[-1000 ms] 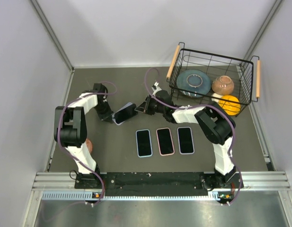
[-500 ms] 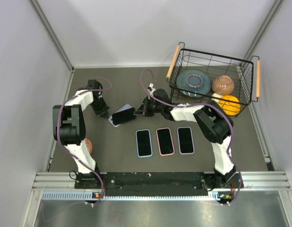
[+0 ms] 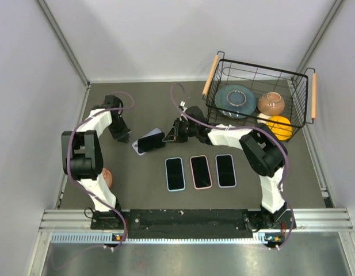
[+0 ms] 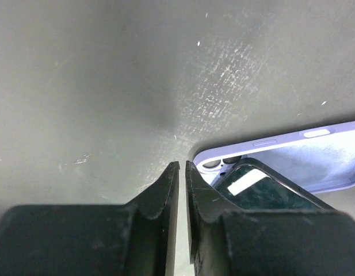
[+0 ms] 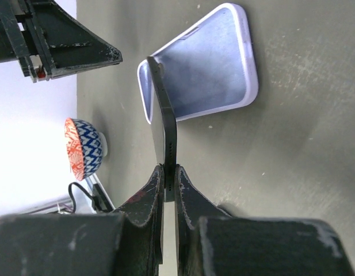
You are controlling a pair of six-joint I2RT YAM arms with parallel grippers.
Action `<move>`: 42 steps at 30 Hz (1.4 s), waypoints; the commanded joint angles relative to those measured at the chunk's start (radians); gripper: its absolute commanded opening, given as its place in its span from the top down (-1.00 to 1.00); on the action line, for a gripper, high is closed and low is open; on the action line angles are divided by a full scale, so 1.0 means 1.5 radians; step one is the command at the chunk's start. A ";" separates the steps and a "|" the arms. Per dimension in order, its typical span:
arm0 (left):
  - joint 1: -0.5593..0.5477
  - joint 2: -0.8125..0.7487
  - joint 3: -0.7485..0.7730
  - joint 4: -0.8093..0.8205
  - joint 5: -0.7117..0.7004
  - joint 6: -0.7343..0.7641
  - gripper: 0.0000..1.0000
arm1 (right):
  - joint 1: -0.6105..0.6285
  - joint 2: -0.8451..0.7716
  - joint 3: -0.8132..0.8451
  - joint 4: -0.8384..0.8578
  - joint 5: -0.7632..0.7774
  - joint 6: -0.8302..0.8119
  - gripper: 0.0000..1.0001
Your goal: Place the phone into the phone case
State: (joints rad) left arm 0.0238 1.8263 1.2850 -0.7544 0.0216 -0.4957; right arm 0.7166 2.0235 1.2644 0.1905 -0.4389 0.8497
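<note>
A lilac phone case (image 3: 137, 147) lies open side up on the grey table; it also shows in the left wrist view (image 4: 315, 155) and the right wrist view (image 5: 212, 69). A dark phone (image 3: 151, 140) is tilted over the case, its far end resting at the case's camera end, seen in the left wrist view (image 4: 263, 187) and edge-on in the right wrist view (image 5: 164, 132). My right gripper (image 3: 173, 135) is shut on the phone's near end (image 5: 168, 172). My left gripper (image 3: 123, 138) is shut and empty, just left of the case (image 4: 182, 167).
Three cased phones (image 3: 201, 171) lie in a row near the front. A black wire basket (image 3: 258, 98) with a plate, bowl and an orange stands at the back right. A small patterned bowl (image 3: 107, 177) sits by the left arm's base.
My left gripper has let go of the phone and case and drawn back to the left. The phone, held by my right gripper, has settled lower over the case.
</note>
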 commanded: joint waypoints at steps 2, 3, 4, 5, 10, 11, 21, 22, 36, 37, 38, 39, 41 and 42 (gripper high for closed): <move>-0.001 -0.038 0.010 -0.018 -0.038 0.008 0.84 | 0.007 -0.075 0.031 -0.042 0.005 -0.016 1.00; -0.001 -0.035 0.002 -0.019 -0.036 0.008 0.89 | 0.003 -0.072 0.038 -0.046 -0.001 -0.022 1.00; -0.001 -0.034 -0.002 -0.017 -0.031 0.007 1.00 | -0.001 -0.068 0.051 -0.054 -0.017 -0.025 1.00; -0.001 -0.033 -0.008 -0.012 -0.024 0.007 1.00 | -0.010 -0.058 0.059 -0.062 -0.028 -0.028 1.00; -0.003 -0.043 -0.040 0.002 0.017 0.002 1.00 | -0.028 -0.003 0.169 -0.184 -0.109 -0.094 1.00; -0.003 -0.046 -0.050 0.004 0.024 0.002 1.00 | -0.028 0.015 0.185 -0.203 -0.116 -0.104 1.00; -0.003 -0.094 -0.103 0.015 0.077 -0.011 0.68 | -0.038 0.063 0.264 -0.283 -0.167 -0.173 1.00; -0.004 -0.098 -0.108 0.021 0.096 -0.019 0.62 | -0.038 0.064 0.264 -0.282 -0.169 -0.174 1.00; -0.013 -0.063 -0.113 0.057 0.075 -0.044 0.51 | -0.046 0.056 0.259 -0.286 -0.174 -0.177 1.00; -0.014 -0.062 -0.109 0.056 0.071 -0.044 0.51 | -0.046 0.055 0.260 -0.287 -0.175 -0.177 1.00; -0.013 -0.061 -0.105 0.057 0.065 -0.043 0.50 | -0.046 0.054 0.258 -0.287 -0.176 -0.178 1.00; -0.013 -0.059 -0.103 0.057 0.060 -0.043 0.50 | -0.046 0.052 0.258 -0.287 -0.176 -0.179 1.00; -0.013 -0.048 -0.097 0.054 0.058 -0.043 0.50 | -0.046 0.051 0.255 -0.287 -0.177 -0.179 1.00; -0.014 -0.045 -0.097 0.055 0.059 -0.044 0.50 | -0.047 0.051 0.255 -0.287 -0.176 -0.179 1.00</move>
State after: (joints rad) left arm 0.0055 1.7355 1.0973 -0.7006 0.1375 -0.5518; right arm 0.6556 2.1223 1.6115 -0.2497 -0.6678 0.6025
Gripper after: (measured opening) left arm 0.249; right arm 0.044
